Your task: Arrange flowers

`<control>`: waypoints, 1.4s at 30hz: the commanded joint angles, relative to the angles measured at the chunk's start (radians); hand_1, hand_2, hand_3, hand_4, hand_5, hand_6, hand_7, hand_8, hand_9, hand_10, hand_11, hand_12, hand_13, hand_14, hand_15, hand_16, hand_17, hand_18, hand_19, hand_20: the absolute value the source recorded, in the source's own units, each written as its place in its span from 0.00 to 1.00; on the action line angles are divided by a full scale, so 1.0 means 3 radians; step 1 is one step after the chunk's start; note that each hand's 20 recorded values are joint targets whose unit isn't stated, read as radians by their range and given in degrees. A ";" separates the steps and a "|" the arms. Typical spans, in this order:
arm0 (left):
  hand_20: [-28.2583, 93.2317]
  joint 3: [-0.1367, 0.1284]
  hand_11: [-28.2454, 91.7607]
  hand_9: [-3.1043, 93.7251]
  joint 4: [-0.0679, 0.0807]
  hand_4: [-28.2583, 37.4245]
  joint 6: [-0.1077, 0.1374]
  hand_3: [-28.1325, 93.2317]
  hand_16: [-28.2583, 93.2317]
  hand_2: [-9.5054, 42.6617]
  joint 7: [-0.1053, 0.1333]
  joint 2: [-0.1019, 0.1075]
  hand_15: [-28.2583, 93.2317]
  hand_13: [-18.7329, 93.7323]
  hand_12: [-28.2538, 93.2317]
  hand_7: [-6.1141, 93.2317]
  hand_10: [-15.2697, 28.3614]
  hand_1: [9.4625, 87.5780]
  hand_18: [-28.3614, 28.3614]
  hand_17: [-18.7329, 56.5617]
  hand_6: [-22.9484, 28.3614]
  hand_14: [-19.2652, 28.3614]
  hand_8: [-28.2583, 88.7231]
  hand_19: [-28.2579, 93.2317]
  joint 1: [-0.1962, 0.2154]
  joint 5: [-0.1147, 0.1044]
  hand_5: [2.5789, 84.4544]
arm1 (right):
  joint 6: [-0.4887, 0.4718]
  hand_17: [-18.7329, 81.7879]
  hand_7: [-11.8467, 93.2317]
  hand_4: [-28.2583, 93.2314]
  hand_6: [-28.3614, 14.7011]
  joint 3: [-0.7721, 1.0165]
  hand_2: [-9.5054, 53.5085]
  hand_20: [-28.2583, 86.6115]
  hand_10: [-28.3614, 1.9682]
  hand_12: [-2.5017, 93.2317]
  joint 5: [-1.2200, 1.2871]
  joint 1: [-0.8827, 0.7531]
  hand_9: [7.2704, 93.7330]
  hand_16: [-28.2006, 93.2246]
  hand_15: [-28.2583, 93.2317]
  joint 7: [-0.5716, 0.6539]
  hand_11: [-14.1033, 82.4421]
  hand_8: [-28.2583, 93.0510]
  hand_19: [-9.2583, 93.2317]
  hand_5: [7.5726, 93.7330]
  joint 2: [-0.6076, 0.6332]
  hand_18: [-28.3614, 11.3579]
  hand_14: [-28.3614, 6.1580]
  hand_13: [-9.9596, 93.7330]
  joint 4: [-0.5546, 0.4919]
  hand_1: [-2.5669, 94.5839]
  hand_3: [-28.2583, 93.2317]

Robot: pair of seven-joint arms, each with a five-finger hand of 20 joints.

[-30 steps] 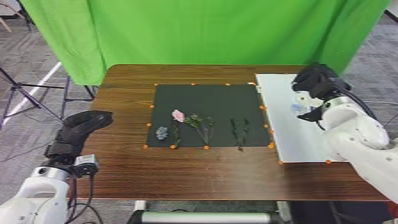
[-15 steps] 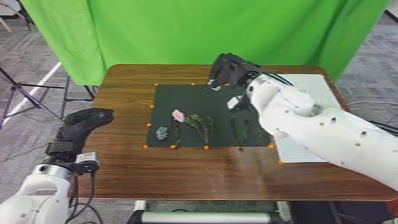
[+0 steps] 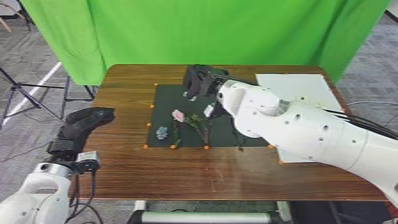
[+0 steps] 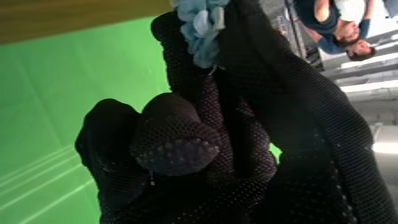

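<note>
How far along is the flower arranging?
Already on the dark mat: the pink flower, grey-blue bloom and green sprigs. In hand: a light-blue flower, held by the right hand over the mat's far part. Left: setting it down; whether pieces remain on the white sheet is unclear.

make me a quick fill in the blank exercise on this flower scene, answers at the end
The right hand holds a flower that is light ____. On the dark mat, the bloom nearest the small blue-grey bloom is ____. The flat sheet at the right side of the table is ____. The curtain behind the table is ____.

Missing words: blue; pink; white; green.
</note>
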 commanded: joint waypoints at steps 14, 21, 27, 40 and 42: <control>0.33 -0.0004 0.45 0.53 0.0029 0.22 -0.0189 0.73 0.18 0.35 -0.0114 -0.0008 0.43 0.50 0.31 0.26 0.68 0.45 0.67 0.31 0.51 0.77 0.20 0.37 -0.0035 -0.0027 0.58 | -0.0195 0.77 0.29 0.10 0.70 0.0021 0.02 0.81 0.58 0.42 -0.0182 -0.0272 0.82 0.49 0.82 0.0057 0.18 0.29 1.00 0.80 -0.0124 0.34 0.75 0.90 0.0130 0.65 0.71; 0.33 -0.0005 0.45 0.53 0.0048 0.23 -0.0255 0.73 0.18 0.33 -0.0150 -0.0006 0.43 0.50 0.31 0.27 0.67 0.43 0.67 0.31 0.51 0.78 0.17 0.37 -0.0063 -0.0026 0.58 | -0.0267 0.77 0.28 0.11 0.70 0.0048 0.01 0.81 0.58 0.38 -0.0196 -0.0310 0.78 0.49 0.82 0.0091 0.22 0.29 1.00 0.76 -0.0140 0.34 0.74 0.89 0.0141 0.63 0.71; 0.33 -0.0011 0.45 0.52 0.0045 0.23 -0.0279 0.72 0.19 0.32 -0.0157 -0.0008 0.42 0.50 0.31 0.27 0.68 0.43 0.67 0.30 0.51 0.78 0.17 0.37 -0.0047 -0.0028 0.58 | -0.0491 0.76 0.28 0.11 0.69 0.0133 0.00 0.80 0.56 0.35 -0.0207 -0.0330 0.74 0.49 0.82 0.0114 0.24 0.30 1.00 0.73 -0.0129 0.34 0.74 0.89 0.0130 0.61 0.72; 0.33 -0.0004 0.45 0.52 0.0044 0.24 -0.0272 0.72 0.19 0.32 -0.0120 -0.0010 0.42 0.49 0.31 0.27 0.68 0.43 0.67 0.30 0.51 0.78 0.17 0.37 -0.0049 -0.0026 0.57 | -0.0554 0.75 0.26 0.10 0.70 0.0119 0.00 0.80 0.51 0.26 -0.0188 -0.0263 0.64 0.49 0.83 0.0182 0.26 0.21 1.00 0.63 -0.0114 0.35 0.73 0.87 0.0134 0.54 0.77; 0.33 -0.0004 0.45 0.52 0.0045 0.24 -0.0271 0.72 0.19 0.32 -0.0124 -0.0010 0.42 0.49 0.31 0.27 0.68 0.43 0.67 0.30 0.51 0.78 0.16 0.37 -0.0055 -0.0029 0.57 | -0.0561 0.75 0.25 0.10 0.71 0.0137 0.00 0.80 0.50 0.26 -0.0212 -0.0260 0.62 0.49 0.83 0.0185 0.25 0.18 1.00 0.61 -0.0107 0.35 0.73 0.87 0.0131 0.53 0.78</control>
